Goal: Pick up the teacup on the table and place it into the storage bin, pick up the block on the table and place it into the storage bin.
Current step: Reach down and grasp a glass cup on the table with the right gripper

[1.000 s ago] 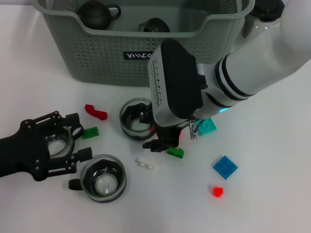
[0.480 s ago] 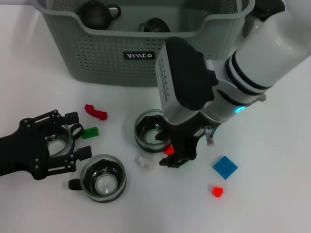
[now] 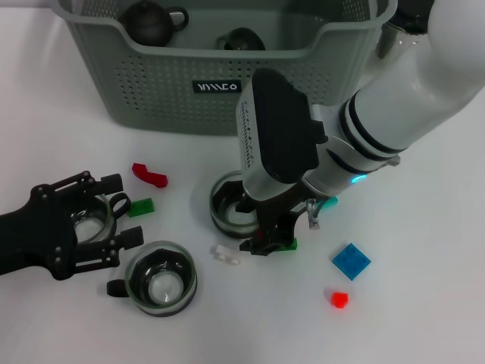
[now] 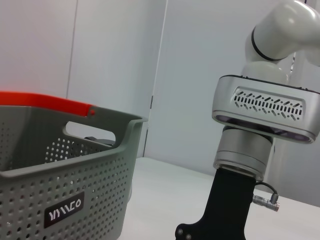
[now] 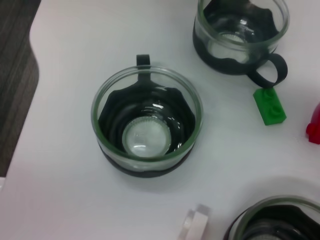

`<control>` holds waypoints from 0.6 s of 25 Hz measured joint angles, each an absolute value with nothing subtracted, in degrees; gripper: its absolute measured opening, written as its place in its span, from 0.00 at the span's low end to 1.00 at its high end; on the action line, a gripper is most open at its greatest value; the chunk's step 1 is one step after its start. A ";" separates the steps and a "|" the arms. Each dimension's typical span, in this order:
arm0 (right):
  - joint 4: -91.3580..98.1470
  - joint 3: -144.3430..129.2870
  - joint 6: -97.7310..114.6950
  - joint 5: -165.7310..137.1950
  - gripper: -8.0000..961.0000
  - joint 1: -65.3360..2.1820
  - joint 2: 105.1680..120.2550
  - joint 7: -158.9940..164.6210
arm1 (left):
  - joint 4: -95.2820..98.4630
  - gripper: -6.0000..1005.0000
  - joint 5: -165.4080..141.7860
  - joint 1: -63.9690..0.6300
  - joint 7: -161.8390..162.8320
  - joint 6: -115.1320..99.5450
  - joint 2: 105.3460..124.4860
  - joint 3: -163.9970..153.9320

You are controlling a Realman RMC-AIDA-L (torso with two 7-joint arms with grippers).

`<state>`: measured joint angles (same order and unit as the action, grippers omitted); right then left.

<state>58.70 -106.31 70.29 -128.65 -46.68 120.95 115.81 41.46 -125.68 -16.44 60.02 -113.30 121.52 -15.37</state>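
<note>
- The storage bin [image 3: 227, 83] stands at twelve o'clock on the surface [image 3: 424, 318].
- My right gripper [image 3: 267, 241] hangs low beside the middle teacup [image 3: 231, 206], over a green block [image 3: 286, 244]; its fingers are part open.
- My left gripper [image 3: 114, 220] rests open at nine o'clock, holding nothing.
- Step, I judge: picking up the middle teacup; next, close squarely and lift.

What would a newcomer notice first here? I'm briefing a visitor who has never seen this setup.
The right arm's big white-and-black wrist dominates mid-table, its right gripper down beside a glass teacup, over a green block. Behind stands the grey-green storage bin. The black left gripper hovers above another teacup, with small coloured blocks scattered about.
</note>
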 joint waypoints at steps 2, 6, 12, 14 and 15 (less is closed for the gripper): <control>58.29 -106.39 69.51 -128.25 0.49 -46.47 120.95 115.80 | 41.41 0.84 -125.68 -16.44 60.02 -113.05 121.55 -15.38; 57.78 -106.42 68.87 -128.01 0.47 -46.04 120.94 115.70 | 41.40 0.84 -125.68 -16.44 60.03 -113.00 121.55 -15.38; 56.99 -106.38 68.76 -127.96 0.44 -46.42 120.92 115.81 | 41.39 0.84 -125.68 -16.44 60.02 -113.00 121.55 -15.38; 57.15 -106.26 68.91 -127.96 0.39 -46.47 120.88 115.98 | 41.39 0.84 -125.68 -16.42 60.03 -113.00 121.55 -15.38; 57.26 -106.19 69.03 -127.96 0.34 -46.49 120.85 116.07 | 41.39 0.84 -125.68 -16.40 60.03 -113.00 121.55 -15.38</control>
<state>57.26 -106.19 69.03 -127.96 -46.49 120.85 116.07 41.39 -125.68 -16.40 60.03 -113.00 121.55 -15.38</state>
